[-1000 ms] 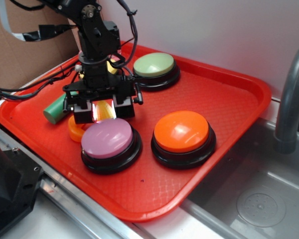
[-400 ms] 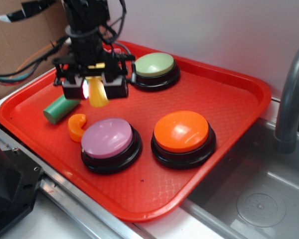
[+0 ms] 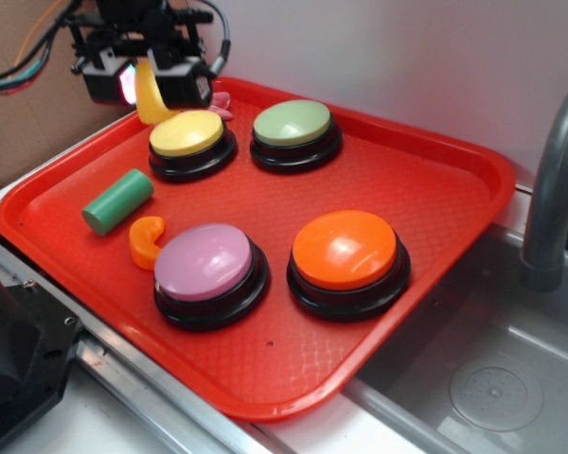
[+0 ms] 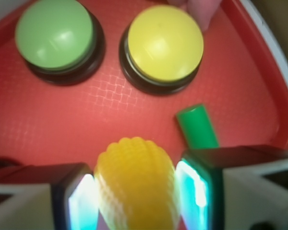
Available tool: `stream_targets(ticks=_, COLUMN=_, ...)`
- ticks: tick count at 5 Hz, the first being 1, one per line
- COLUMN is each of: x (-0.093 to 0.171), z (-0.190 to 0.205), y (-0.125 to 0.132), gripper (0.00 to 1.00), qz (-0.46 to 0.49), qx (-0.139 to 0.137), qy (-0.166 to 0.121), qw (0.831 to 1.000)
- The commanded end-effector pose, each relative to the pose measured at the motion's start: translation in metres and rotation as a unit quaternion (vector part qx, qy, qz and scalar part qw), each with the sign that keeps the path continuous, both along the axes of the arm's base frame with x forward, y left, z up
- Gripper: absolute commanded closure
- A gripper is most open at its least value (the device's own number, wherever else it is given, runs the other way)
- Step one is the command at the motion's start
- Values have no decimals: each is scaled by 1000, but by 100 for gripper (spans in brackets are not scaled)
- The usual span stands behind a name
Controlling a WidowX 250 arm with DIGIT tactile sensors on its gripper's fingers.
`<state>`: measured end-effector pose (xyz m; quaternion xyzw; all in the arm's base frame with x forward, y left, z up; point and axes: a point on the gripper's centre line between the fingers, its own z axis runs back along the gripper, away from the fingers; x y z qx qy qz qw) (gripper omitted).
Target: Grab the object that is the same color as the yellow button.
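Corn cob is sitting squeezed between the jaws, held up in the air above the red tray. Four buttons are resting on the tray: yellow button, green, orange, purple. One green cylinder and one orange C-piece are lying nearby. A sink is sitting beside the tray.

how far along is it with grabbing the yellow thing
Nearly done, it seems. The tool is shut on the yellow corn, lifted clear of the red tray, above and left of the yellow button. Nothing looks left beyond keeping hold.
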<state>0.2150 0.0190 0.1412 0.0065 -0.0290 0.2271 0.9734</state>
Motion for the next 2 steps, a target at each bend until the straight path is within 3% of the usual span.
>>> stream_targets(ticks=1, x=5, z=50, y=10, gripper=100, qz=-75, qx=10, qy=-56, qw=996)
stream_targets(ticks=2, x=1, z=49, y=14, gripper=100, qz=-51, qx=-20, qy=-62, qw=997)
